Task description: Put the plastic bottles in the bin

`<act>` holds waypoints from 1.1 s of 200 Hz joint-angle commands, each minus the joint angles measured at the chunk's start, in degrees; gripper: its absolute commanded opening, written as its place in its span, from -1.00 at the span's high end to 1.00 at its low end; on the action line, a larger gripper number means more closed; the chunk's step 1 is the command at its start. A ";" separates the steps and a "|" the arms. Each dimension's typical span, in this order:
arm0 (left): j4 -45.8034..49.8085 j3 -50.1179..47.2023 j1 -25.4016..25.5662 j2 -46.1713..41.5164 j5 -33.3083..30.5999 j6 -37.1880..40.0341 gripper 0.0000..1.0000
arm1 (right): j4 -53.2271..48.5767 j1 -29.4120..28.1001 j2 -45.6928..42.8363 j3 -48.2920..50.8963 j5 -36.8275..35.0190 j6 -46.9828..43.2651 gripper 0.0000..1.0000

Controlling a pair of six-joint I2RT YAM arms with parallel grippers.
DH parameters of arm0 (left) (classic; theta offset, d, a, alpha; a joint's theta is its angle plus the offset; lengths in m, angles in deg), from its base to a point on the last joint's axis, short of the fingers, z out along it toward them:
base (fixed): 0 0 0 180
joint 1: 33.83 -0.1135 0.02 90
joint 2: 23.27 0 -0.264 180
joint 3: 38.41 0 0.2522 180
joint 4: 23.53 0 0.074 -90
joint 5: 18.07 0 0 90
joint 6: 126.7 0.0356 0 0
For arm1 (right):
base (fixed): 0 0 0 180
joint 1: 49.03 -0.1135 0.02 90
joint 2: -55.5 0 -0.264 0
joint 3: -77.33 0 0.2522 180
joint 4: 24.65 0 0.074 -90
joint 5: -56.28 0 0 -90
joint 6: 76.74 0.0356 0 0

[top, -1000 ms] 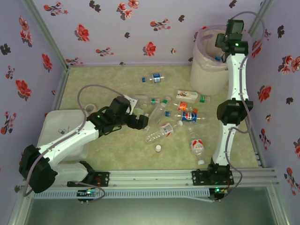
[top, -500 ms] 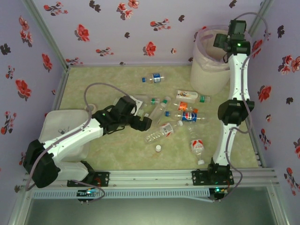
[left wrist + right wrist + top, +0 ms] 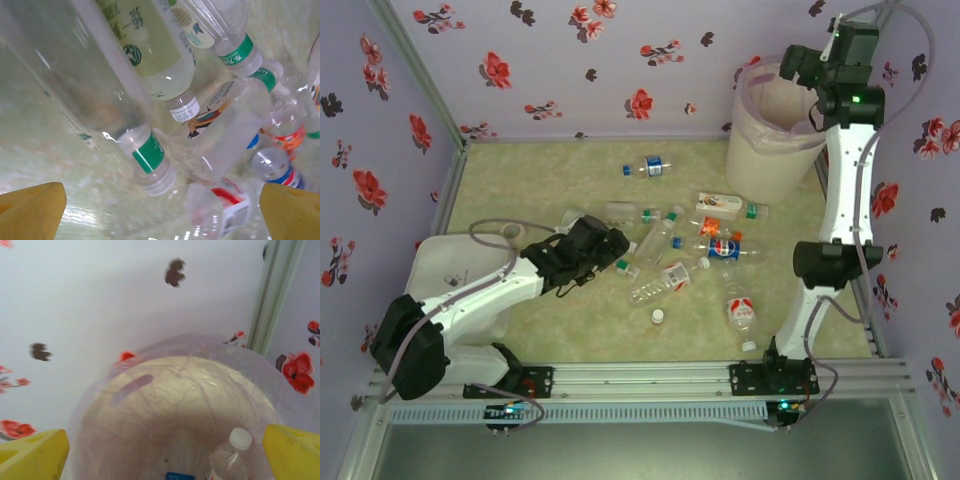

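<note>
My right gripper hangs high at the far right corner, just above the mouth of the bin, and it has hold of nothing. Its yellow fingertips sit at the two lower corners of my wrist view, spread wide, with the bin's pink-lined hollow between them. Down in that hollow I see a clear bottle with a white cap near the right side. Just left of it, a blue cap sits at the bottom edge of the view. My left gripper is low over the table, at the left edge of the heap of plastic bottles in the middle. Its jaws are spread wide too and grip nothing. Below and between them lies a clear bottle with a green band near its neck. Against it on the right is a crushed bottle with a picture label, and a red-labelled bottle lies nearer me. Away from the heap, a bottle with a blue cap lies alone toward the back wall. A bottle with a red label lies near my right arm's base, and a loose white cap sits to the left of it, in front of the heap. My left arm passes over a flat white box at the left.
</note>
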 commanded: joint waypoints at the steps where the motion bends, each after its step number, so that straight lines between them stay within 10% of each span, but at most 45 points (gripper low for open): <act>1: -3.12 -2.07 0.99 1.02 1.07 -16.84 -0.94 | 4.10 -1.53 -4.89 6.95 1.66 0.57 -0.99; 220: -15.30 -1.48 -2.82 22.45 9.56 -19.39 -0.06 | 8.75 -6.74 -38.17 50.37 9.93 3.34 -0.97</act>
